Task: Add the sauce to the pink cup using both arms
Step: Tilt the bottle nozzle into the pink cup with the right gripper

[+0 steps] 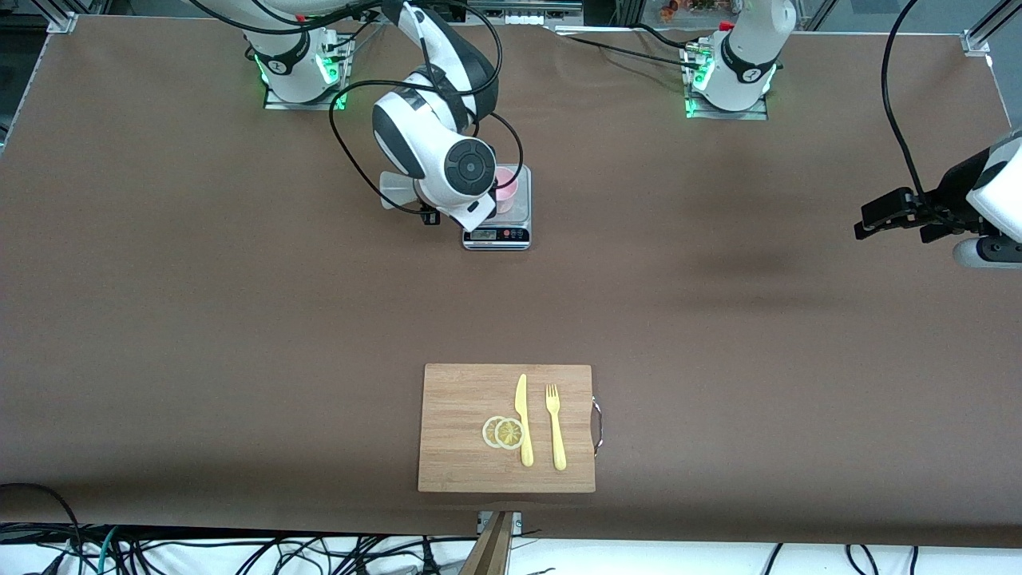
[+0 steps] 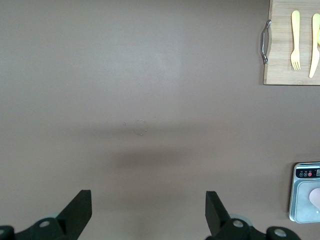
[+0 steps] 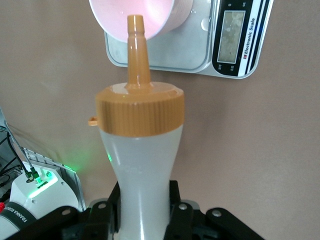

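Brown table [image 1: 239, 319] — right gripper [image 3: 142, 220] clamps sauce [image 3: 142, 145], left gripper [image 2: 147, 215] agape

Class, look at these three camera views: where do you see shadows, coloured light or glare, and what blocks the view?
Front view: green base lights glow at the table's top edge; the right arm hides most of the pink cup. Left wrist view: a soft dark shadow band crosses the bare table. Right wrist view: the sauce bottle fills the frame, green glow beside it, the scale display washed pale.

Tilted sauce [image 3: 141, 150] nozzle over pink cup [image 1: 506, 188] on scale [image 1: 497, 231]
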`<state>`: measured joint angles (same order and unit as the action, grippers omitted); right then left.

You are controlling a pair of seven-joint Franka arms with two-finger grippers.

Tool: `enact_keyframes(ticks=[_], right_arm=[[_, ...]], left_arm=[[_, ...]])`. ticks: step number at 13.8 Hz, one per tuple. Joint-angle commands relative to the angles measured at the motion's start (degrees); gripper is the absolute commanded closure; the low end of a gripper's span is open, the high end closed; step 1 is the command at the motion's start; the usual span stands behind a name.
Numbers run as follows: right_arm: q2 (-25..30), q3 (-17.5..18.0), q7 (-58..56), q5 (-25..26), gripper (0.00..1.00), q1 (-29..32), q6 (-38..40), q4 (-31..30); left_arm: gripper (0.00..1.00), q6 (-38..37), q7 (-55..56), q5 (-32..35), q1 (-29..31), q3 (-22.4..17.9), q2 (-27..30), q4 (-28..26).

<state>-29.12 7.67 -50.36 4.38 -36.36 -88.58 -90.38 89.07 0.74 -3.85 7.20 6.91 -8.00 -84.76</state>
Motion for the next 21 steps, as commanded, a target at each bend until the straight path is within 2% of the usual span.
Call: enact_keyframes(ticks=[1,6,14,18,21], right_arm=[[0.21,0.85,2.19,2.12,0.92,-0.21,0.60,-0.06],[-0.67,1.12,2.99,3.61,0.93,-0.65,0.34,0.21],[-0.06,1.12,1.94,2.65,0.92,0.41,-0.28,0.29],[0.73,0.86,-0.86,-2.09,0.92,1.81,-4.13,0.03],[3.09,0.34,-5.34,-9.19,0.92,4.71,-8.87,-2.15]], left_arm=[[0.00,-0.92,-1.18,1.30,-0.09,-0.06,-0.61,1.70],[0.00,-0.92,-1.18,1.21,-0.09,-0.06,-0.79,1.70],[0.00,-0.92,-1.18,1.21,0.00,-0.15,-0.79,1.70],[0.00,-0.92,-1.18,1.12,-0.09,-0.15,-0.79,1.79],[0.00,-0.92,-1.18,1.12,-0.09,-0.15,-0.79,1.79]])
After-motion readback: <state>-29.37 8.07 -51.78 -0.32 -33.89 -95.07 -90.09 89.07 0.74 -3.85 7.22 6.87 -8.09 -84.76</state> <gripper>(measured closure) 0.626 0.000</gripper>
